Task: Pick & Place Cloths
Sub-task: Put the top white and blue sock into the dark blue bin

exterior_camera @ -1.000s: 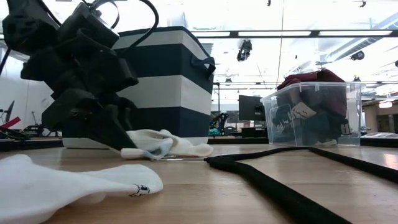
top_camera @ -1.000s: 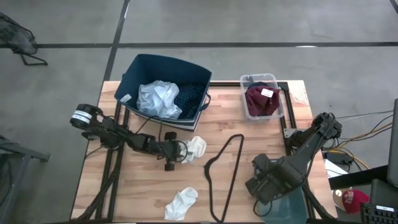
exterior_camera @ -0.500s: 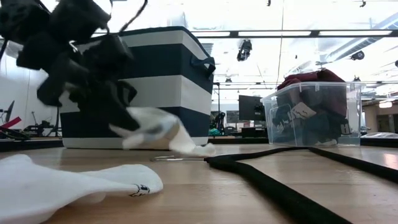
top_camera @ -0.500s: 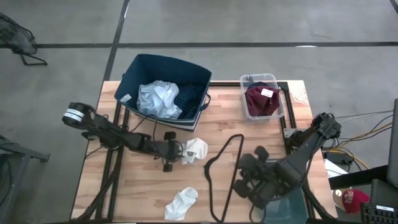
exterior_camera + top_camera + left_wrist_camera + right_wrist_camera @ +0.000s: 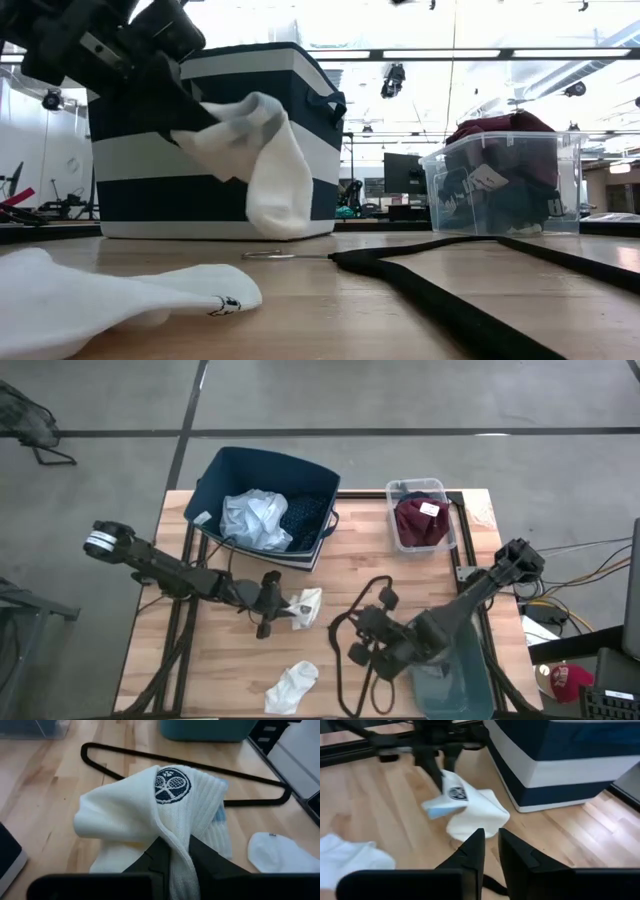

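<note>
While one white sock (image 5: 291, 685) lies flat at the near table edge, untouched, we note the right gripper (image 5: 362, 641) high over the black hanger (image 5: 372, 605), its fingers (image 5: 474, 851) nearly together around nothing. Further in, the left gripper (image 5: 281, 608) pinches the second sock (image 5: 258, 160), which hangs clear of the wood. We judge the carry step under way: next we need the right gripper to take hold of that sock. A maroon cloth (image 5: 421, 520) sits in the clear tub (image 5: 447, 517).
</note>
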Controlling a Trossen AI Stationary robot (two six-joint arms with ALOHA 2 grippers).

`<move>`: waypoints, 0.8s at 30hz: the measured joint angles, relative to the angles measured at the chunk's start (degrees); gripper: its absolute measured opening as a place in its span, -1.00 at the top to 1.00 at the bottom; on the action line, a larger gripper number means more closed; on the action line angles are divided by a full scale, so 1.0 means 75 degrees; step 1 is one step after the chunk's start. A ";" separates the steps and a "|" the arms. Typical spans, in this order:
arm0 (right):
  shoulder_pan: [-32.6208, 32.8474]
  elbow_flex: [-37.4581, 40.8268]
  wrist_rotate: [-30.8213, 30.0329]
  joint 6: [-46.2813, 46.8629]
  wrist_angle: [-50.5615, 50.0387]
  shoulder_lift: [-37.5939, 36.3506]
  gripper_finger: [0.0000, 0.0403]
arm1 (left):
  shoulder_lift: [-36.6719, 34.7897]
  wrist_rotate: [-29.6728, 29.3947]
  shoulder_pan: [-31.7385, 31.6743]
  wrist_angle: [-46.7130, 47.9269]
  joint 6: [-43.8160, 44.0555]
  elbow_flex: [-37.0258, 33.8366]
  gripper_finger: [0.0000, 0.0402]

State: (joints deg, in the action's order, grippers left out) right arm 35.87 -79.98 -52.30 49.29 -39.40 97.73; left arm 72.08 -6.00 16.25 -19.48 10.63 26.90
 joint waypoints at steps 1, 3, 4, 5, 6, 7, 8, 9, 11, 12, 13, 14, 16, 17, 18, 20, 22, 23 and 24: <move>-0.0096 0.0182 -0.0001 -0.0002 0.0219 0.0000 0.72 | -0.0011 0.0008 0.0009 -0.0008 0.0000 0.0003 0.78; -0.0247 0.0523 0.0005 -0.0005 0.0661 0.0000 0.63 | -0.0019 0.0020 0.0015 0.0004 0.0000 0.0003 0.78; -0.0319 0.0685 0.0003 -0.0031 0.0967 0.0000 0.57 | -0.0017 0.0023 0.0015 0.0006 0.0000 0.0003 0.78; -0.0382 0.0829 0.0004 -0.0174 0.1312 0.0000 0.52 | -0.0006 0.0023 0.0015 0.0003 0.0000 0.0003 0.78; -0.0438 0.0971 0.0003 -0.0380 0.1687 0.0000 0.46 | -0.0003 0.0023 0.0015 0.0003 0.0000 0.0003 0.78; -0.0481 0.1121 0.0000 -0.0621 0.2144 0.0000 0.40 | -0.0001 0.0023 0.0015 0.0012 0.0003 0.0003 0.78; -0.0517 0.1267 0.0000 -0.0908 0.2620 0.0000 0.34 | -0.0001 0.0023 0.0015 0.0009 0.0006 0.0003 0.78; -0.0542 0.1432 0.0007 -0.1246 0.3174 0.0000 0.28 | -0.0001 0.0061 0.0015 0.0003 0.0021 0.0003 0.78; -0.0567 0.1735 0.0108 -0.1938 0.4376 0.0000 0.15 | -0.0001 0.0275 0.0015 0.0000 0.0049 0.0003 0.78; -0.0587 0.1901 0.0216 -0.2305 0.5002 0.0000 0.08 | -0.0001 0.0414 0.0017 -0.0014 0.0059 0.0003 0.78; -0.0609 0.2063 0.0386 -0.2620 0.5560 0.0000 0.02 | -0.0001 0.0543 0.0018 -0.0072 0.0082 0.0003 0.78; -0.0635 0.2220 0.0585 -0.2874 0.6028 0.0000 -0.03 | -0.0001 0.0639 0.0021 -0.0160 0.0117 0.0003 0.78; -0.0706 0.2523 0.0959 -0.3140 0.6818 0.0000 -0.14 | -0.0001 0.0784 0.0026 -0.0375 0.0150 0.0003 0.78; -0.0742 0.2642 0.1081 -0.3178 0.7089 0.0000 -0.19 | -0.0001 0.0863 0.0026 -0.0509 0.0163 0.0003 0.78; -0.0776 0.2745 0.1164 -0.3197 0.7261 0.0000 -0.24 | -0.0001 0.0927 0.0026 -0.0642 0.0163 0.0003 0.78; -0.0819 0.2932 0.1178 -0.3199 0.7407 0.0000 -0.32 | -0.0001 0.0952 0.0026 -0.0844 0.0160 0.0010 0.77; -0.0857 0.3051 0.1186 -0.3178 0.7459 0.0000 -0.40 | -0.0001 0.0962 0.0024 -0.0963 0.0158 0.0011 0.77; -0.0872 0.3081 0.1208 -0.3143 0.7487 0.0000 -0.43 | -0.0001 0.0962 0.0021 -0.1013 0.0136 0.0011 0.77; -0.0897 0.3085 0.1217 -0.3125 0.7505 0.0000 -0.47 | -0.0001 0.0964 0.0021 -0.1073 0.0107 0.0011 0.77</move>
State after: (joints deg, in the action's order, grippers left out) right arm 29.14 -56.84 -43.17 25.85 16.88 97.73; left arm 72.07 1.23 16.40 -27.53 11.44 26.98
